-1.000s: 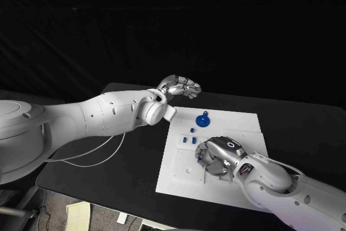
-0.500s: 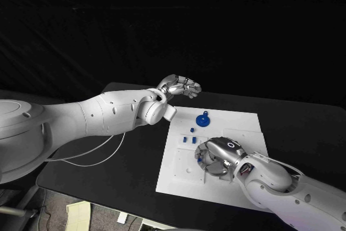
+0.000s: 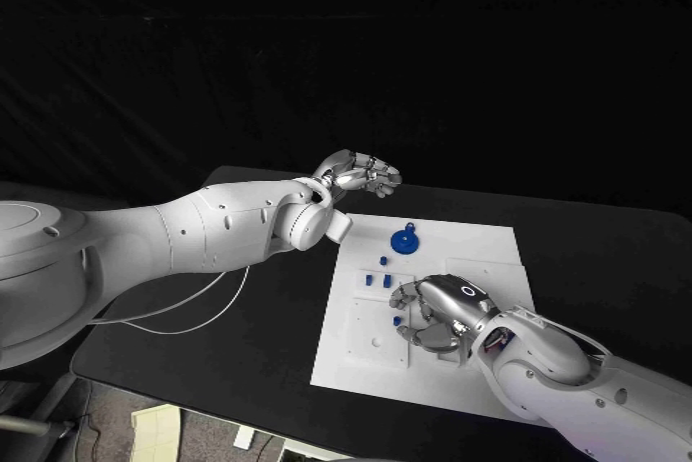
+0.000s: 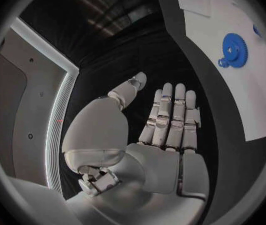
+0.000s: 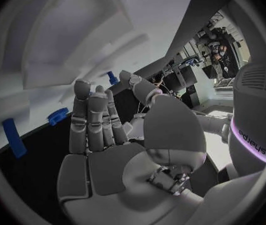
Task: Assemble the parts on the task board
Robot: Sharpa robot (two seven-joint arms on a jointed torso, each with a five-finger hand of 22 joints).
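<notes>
Matt white task board (image 3: 447, 244), glossy blue plastic gear (image 3: 407, 242), black matt table (image 3: 606, 252).

A flat white rectangular task board (image 3: 483, 250) lies on the black surface (image 3: 606, 252), with a round blue toothed gear (image 3: 407, 242) flat toward its 12 o'clock edge and several small blue upright pegs (image 3: 379, 279) clustered below it toward 9 o'clock of the board's middle.

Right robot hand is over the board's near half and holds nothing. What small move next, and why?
Probably draw the right robot hand back from the small blue part beside its fingers on the task board. The fingers are spread and empty, and the left robot hand hangs off the board, holding nothing.
</notes>
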